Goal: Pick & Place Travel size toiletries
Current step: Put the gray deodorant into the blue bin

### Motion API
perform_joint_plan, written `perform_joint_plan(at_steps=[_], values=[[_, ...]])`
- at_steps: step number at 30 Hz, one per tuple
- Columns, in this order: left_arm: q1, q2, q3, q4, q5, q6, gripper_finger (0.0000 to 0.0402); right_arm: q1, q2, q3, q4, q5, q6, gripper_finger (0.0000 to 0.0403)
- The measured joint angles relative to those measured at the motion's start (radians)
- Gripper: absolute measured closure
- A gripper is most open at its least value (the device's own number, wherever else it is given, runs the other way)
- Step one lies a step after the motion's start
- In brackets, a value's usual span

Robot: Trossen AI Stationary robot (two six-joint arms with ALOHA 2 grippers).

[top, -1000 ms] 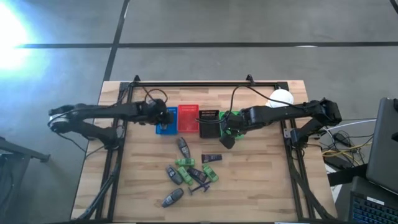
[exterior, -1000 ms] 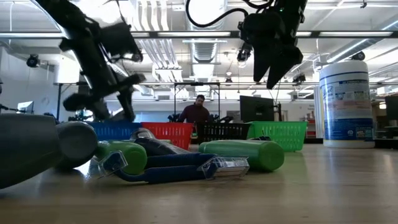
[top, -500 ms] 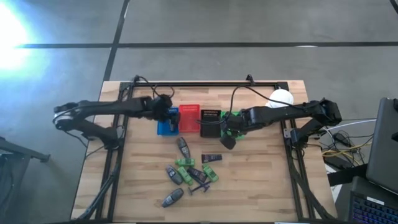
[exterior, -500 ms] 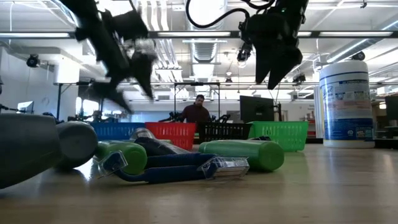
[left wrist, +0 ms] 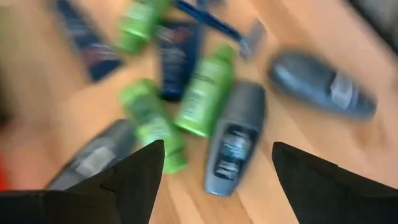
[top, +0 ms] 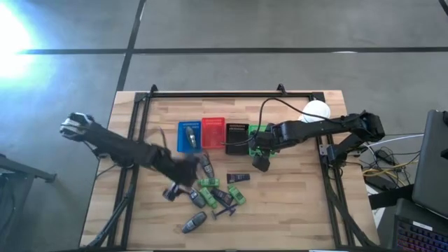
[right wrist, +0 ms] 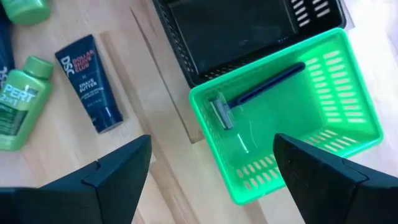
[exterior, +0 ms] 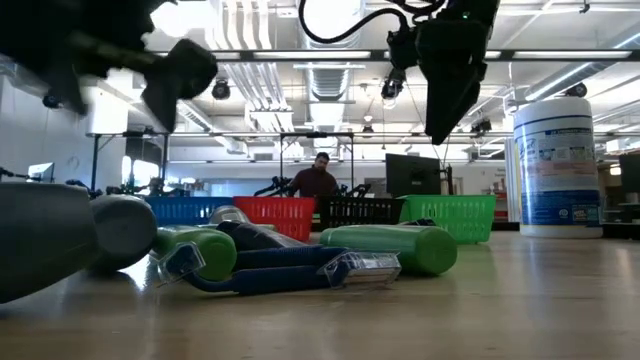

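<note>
Toiletries [top: 213,194] mostly lay unsorted in a heap at lower centre of the high view | done: razor [right wrist: 249,96] in green basket [right wrist: 348,74], one item in blue basket [top: 187,136] | left gripper [top: 173,187] spread wide, empty, above heap's left edge | right gripper [top: 260,163] spread, empty, just below green basket

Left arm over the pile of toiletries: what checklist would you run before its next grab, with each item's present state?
1. Left hand open: ok, fingers apart, nothing between them.
2. Left hand over the pile: ok.
3. Single target lined up: cannot tell, view blurred.
4. Grey bottle free of the green bottle: not ok, they touch.
5. Right hand clear of the pile: ok, open above the green basket, which holds a razor.
</note>
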Motion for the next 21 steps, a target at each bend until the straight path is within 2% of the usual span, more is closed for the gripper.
perform_joint_plan(at_steps=[2,6,11,17,21], values=[[-0.045,0.067,-0.001,0.026,-0.006,0.055,0.0097,0.000,0.000,-0.001,-0.002,0.000,0.000,0.0071],[-0.095,0.178,-0.004,0.087,-0.025,0.059,0.0097,-0.001,0.000,-0.002,-0.014,0.001,0.006,0.0060],[-0.094,0.218,-0.005,0.211,-0.049,-0.018,0.0089,0.000,0.000,-0.002,-0.028,0.001,0.008,0.0046],[-0.095,0.299,-0.006,0.228,-0.041,-0.025,0.0084,0.000,0.000,-0.005,-0.034,0.001,0.006,0.0044],[-0.093,0.340,-0.006,0.211,-0.042,-0.053,0.0097,0.000,0.000,-0.010,-0.035,0.001,0.003,0.0052]])
